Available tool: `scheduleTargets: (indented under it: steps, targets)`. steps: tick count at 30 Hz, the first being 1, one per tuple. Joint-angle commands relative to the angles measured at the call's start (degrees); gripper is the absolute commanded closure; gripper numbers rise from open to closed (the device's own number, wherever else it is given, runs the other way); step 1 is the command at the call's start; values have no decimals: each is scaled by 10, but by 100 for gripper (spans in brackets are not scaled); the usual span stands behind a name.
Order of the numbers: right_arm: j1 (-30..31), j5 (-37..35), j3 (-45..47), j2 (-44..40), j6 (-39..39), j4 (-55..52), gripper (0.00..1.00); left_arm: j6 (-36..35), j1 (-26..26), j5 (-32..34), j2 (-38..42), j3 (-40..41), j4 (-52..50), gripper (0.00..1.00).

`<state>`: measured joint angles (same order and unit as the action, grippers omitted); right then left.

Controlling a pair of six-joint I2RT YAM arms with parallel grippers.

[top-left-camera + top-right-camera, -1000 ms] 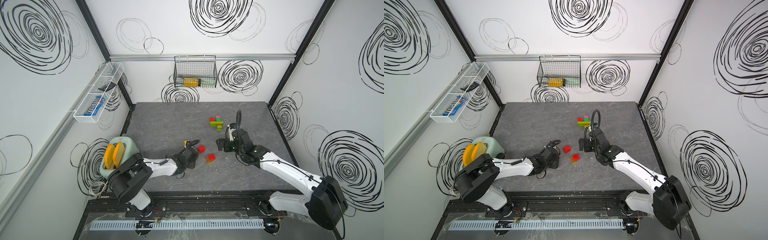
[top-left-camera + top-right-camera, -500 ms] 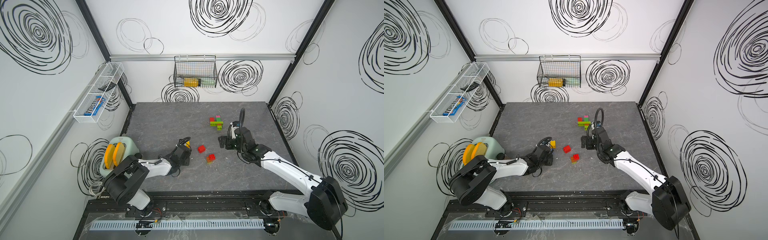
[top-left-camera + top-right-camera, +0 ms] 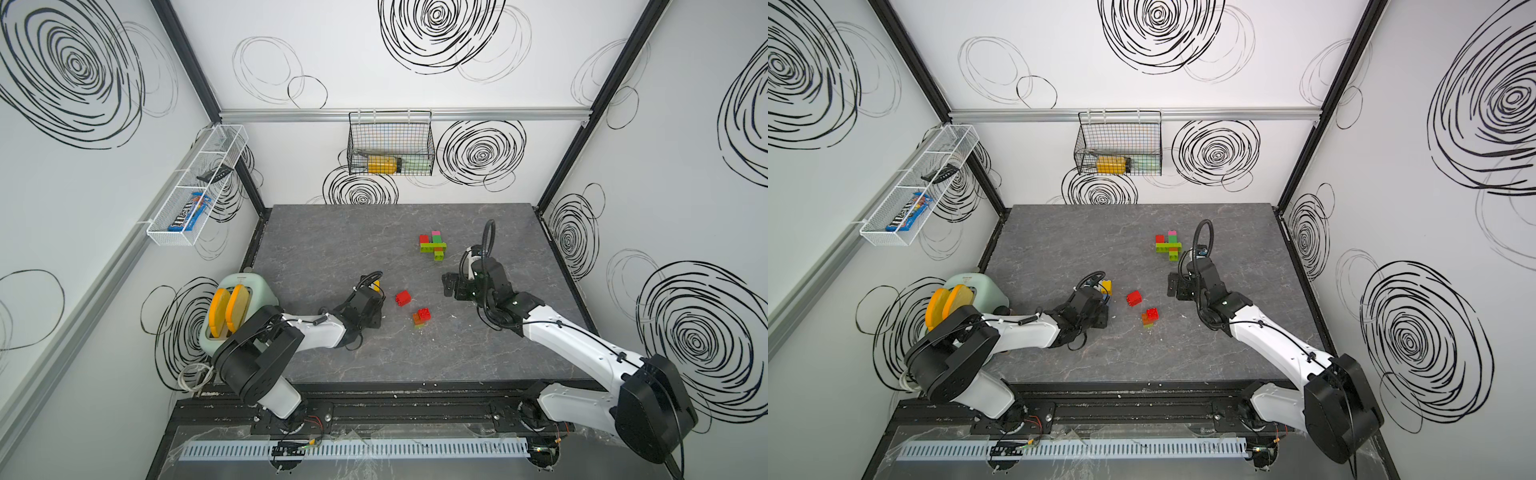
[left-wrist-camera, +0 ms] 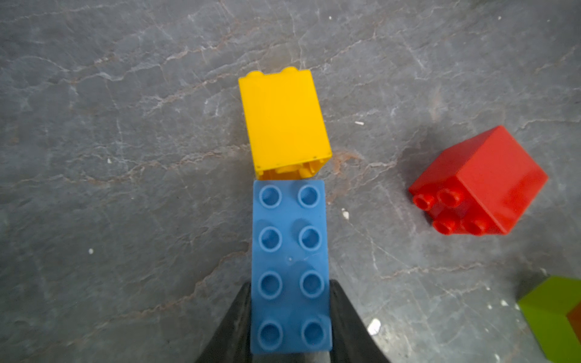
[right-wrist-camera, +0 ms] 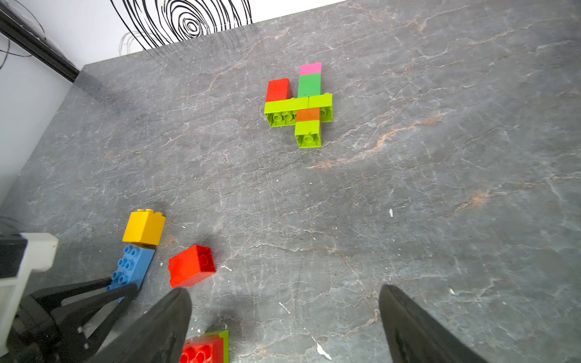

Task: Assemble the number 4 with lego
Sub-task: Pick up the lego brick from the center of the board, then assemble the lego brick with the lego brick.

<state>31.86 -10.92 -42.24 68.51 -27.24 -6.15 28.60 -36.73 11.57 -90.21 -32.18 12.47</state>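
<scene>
Gripping the blue brick [image 4: 289, 251] across its narrow width, the left claw [image 4: 290, 284] has its jaws drawn in against the brick's two long sides near one end. The brick lies studs up on the table [image 5: 440, 188], and whether it has left the surface I cannot tell. Its far end touches the open underside of a yellow brick [image 4: 283, 122] tipped onto its side.

The right claw [image 5: 284, 290] hangs with its jaws wide apart and nothing between them, over bare table between the loose pieces and the built figure [image 5: 298, 105].

That figure sits toward the back of the table, well apart from both claws. It has a lime green crossbar with a red piece rising from one end. A column crosses the bar, with pink and dark green above it and orange and lime green below. By my reading it already looks like a 4, though the red stroke is short.

Four items remain unattached, all near the left claw:
- the blue brick
- the yellow brick
- a red brick [image 4: 478, 182] lying on its side
- a small stack [image 3: 422, 316] with red on top of orange and green

So the work seems well past halfway. Carrying the blue brick across to the figure looks like the step in hand, and the loose pieces are left to add or leave aside.
</scene>
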Motion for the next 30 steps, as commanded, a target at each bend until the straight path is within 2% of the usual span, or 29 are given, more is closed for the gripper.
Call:
scheduleTargets:
  steps: [1, 4, 7, 12, 16, 19, 21, 23, 27, 30]
  targets:
    - [-5, -2, 1, -16, 48, 23, 3, -10, -17, -33, 2, 25, -64, 95]
    - [-8, 49, 6, -23, 94, 45, 2, -16, -26, -21, 44, 41, -51, 100]
    - [-11, 35, 6, -25, 92, 45, 3, -38, -28, -29, 93, 49, -40, 100]
    - [-23, 32, 13, -38, 79, 37, 3, -149, -30, -83, 160, 54, 16, 100]
    - [-33, 52, 24, -47, 80, 44, 3, -247, -35, -116, 152, 65, 113, 100]
    - [-35, 60, 25, -55, 83, 43, 3, -318, -36, -149, 141, 59, 143, 100]
    - [-40, 76, 23, -55, 81, 37, 3, -376, -36, -184, 134, 48, 133, 100]
    - [-46, 100, 23, -50, 80, 35, 3, -405, -27, -241, 123, 40, 124, 100]
    - [-49, 132, 31, -60, 76, 41, 2, -440, -18, -326, 106, 10, 79, 100]
    - [-53, 161, 46, -75, 85, 43, 3, -441, -18, -361, 115, -6, 35, 100]
